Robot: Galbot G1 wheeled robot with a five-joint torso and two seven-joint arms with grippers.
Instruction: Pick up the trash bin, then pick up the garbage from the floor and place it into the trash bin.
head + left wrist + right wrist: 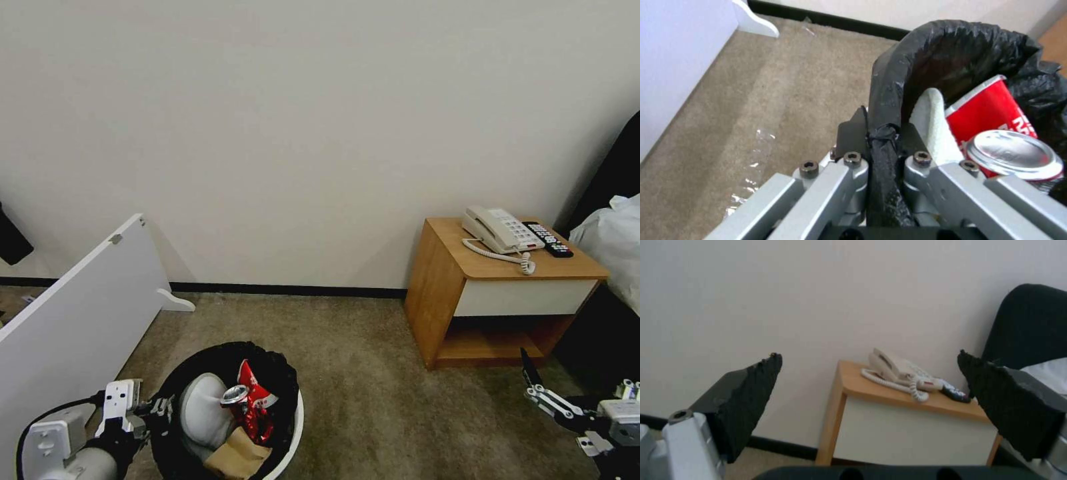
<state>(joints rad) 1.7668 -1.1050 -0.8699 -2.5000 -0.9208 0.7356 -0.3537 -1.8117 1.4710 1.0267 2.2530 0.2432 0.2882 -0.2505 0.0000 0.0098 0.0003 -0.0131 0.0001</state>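
The left pincer (157,408) grips the trash bin's (291,427) rim; a slipper (202,408), can (235,396) and paper bag (238,456) lie inside.

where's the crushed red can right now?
Head view, lower left: the crushed red can sits inside the trash bin, between a white slipper and the red-and-white wrapper. The left end effector clamps the bin's bagged rim.

Beige-brown carpeted floor (360,373), meeting the wall at a black baseboard. On it: a wooden nightstand (437,293) at right; a white panel (80,320) leaning at left; a scrap of clear plastic film (753,160) lying flat beside that panel. The nightstand top carries a corded telephone (500,230) and a remote control (548,240), side by side.
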